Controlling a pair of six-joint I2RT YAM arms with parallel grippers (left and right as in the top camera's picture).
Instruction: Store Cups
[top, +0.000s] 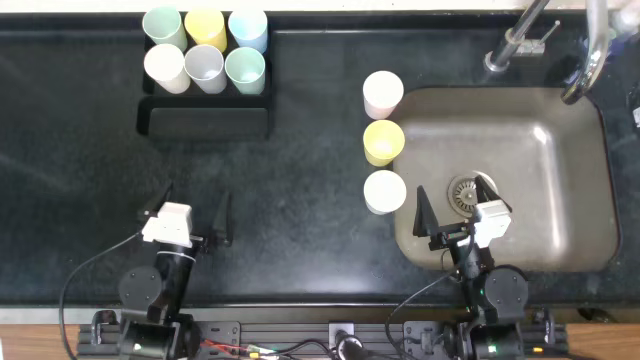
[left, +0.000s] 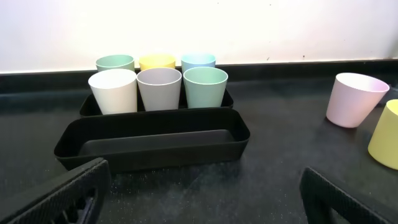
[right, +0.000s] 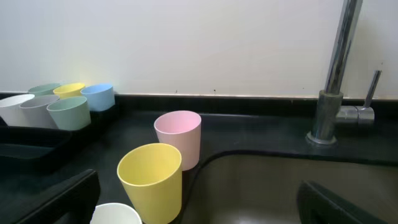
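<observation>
Risk, knock-on: pink cup (top: 382, 93), yellow cup (top: 383, 141) and white cup (top: 384, 191) stand in a tight line ahead-left of right claw (top: 452, 200). A finger going in beside one probably shoves its neighbour.
Risk, sink: that line runs just beside the rim of the sink (top: 540, 150). A tipped cup likely rolls in, under right claw.
Risk, grip: cups are tapered and look smooth. A pinch low on the wall may squeeze one upward and out.
Risk, placing: only the row of the tray (top: 205, 122) nearest left claw (left: 205, 199) is empty. The six stored cups (top: 205, 62) sit right behind it, so overshooting bumps them.
Claws: both have fingers spread apart, holding nothing.
Right claw position: over the sink basin, white cup nearest, pink farthest.
Left claw position: tray straight ahead, loose cups off to its right.
Room, left: bare counter (top: 80, 150) between claw and tray, and to either side.
Room, right: faucet (top: 520, 40) far ahead-right, well apart from the cups.
Edge: counter strip under the cups is narrow on the sink side.
</observation>
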